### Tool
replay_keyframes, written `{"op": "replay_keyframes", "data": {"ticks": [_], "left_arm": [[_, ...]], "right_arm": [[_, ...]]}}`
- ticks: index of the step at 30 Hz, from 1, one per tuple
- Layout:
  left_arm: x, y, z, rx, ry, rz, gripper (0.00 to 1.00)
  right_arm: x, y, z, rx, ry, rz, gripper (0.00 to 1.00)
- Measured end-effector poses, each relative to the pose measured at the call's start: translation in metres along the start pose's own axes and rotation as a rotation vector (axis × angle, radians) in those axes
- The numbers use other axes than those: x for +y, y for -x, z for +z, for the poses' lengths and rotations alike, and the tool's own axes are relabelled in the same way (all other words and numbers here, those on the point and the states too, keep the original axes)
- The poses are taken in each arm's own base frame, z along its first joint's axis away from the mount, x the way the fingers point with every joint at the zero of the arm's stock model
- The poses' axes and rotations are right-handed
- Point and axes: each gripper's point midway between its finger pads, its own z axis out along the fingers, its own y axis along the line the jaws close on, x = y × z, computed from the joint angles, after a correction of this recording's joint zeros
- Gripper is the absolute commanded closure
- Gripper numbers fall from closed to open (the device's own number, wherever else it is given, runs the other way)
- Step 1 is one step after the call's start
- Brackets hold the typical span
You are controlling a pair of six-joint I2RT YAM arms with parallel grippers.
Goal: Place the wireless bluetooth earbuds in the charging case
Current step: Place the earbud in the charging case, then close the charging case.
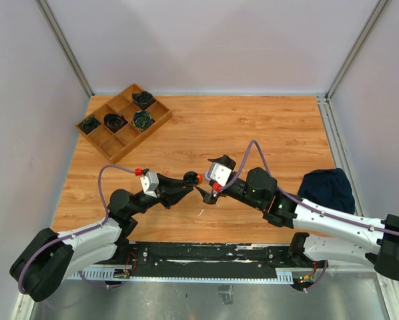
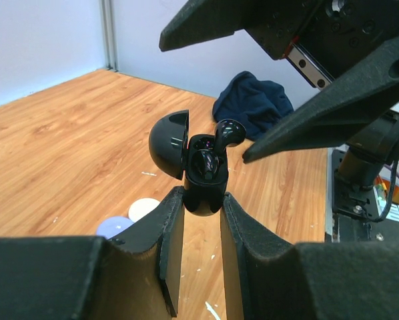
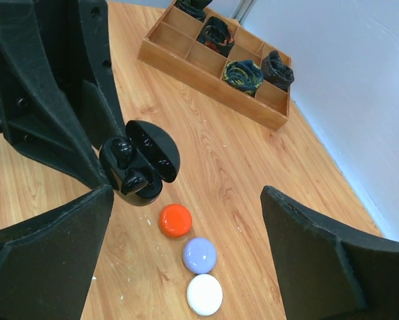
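Observation:
My left gripper (image 2: 203, 201) is shut on the base of a black charging case (image 2: 201, 183) and holds it above the table with its lid open. One black earbud (image 2: 227, 131) stands partly out of the case's right-hand well. In the right wrist view, two earbuds (image 3: 119, 153) show in the case (image 3: 143, 167). My right gripper (image 3: 186, 195) is open, its fingers (image 2: 319, 110) spread wide just over the case, holding nothing. From above, both grippers (image 1: 189, 180) (image 1: 208, 192) meet at the table's middle.
Three closed round cases lie in a row on the wood under the grippers: orange (image 3: 175, 220), pale purple (image 3: 199, 255), white (image 3: 205, 294). A wooden divided tray (image 1: 146, 138) with rolled-up dark cloths sits far left. A dark blue cloth (image 1: 327, 189) lies at the right edge.

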Motion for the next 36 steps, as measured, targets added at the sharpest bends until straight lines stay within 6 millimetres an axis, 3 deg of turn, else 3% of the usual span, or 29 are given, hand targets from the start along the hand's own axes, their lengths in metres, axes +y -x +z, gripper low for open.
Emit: {"op": "replay_keyframes", "data": {"ticks": [9, 15, 20, 27, 31, 36], "left_arm": [[-0.004, -0.003, 0.000, 0.013, -0.028, 0.002, 1.00], [-0.008, -0.003, 0.000, 0.011, -0.050, 0.012, 1.00], [-0.007, -0.008, 0.000, 0.027, -0.056, 0.033, 1.00], [-0.001, -0.019, 0.003, 0.071, -0.064, 0.097, 1.00], [0.004, -0.015, 0.011, 0.070, -0.074, 0.153, 1.00], [0.006, -0.003, 0.028, 0.053, -0.118, 0.214, 1.00]], "right_arm": [[-0.029, -0.006, -0.004, 0.021, -0.102, 0.012, 0.07], [-0.038, -0.017, -0.012, 0.057, -0.098, 0.016, 0.07], [-0.034, -0.021, -0.023, 0.080, 0.016, 0.032, 0.05], [-0.024, 0.005, -0.030, 0.046, 0.210, 0.048, 0.04], [-0.012, 0.013, -0.024, 0.040, 0.314, 0.063, 0.04], [0.000, 0.006, -0.013, 0.078, 0.416, 0.080, 0.04]]}}
